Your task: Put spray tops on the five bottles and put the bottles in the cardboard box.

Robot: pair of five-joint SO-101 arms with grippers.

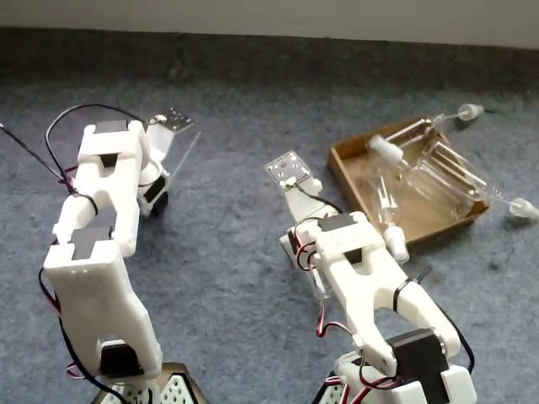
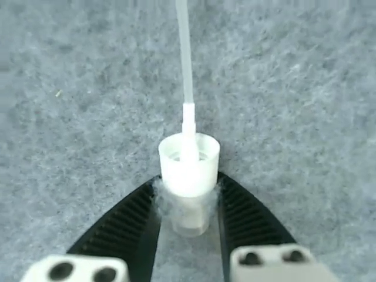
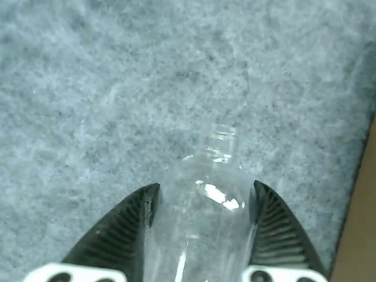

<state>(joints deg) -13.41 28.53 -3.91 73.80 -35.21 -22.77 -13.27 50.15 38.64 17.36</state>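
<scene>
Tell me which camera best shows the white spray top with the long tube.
The left wrist view: the spray top sits close up, pinched in the left gripper, tube pointing away. The high view shows its thin tube faintly beside that arm's tip. The right wrist view faces a clear bottle instead.

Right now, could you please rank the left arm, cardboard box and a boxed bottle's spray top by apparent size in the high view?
1. Left arm, though nearer the camera.
2. Cardboard box.
3. Spray top, clearly smallest.
</scene>
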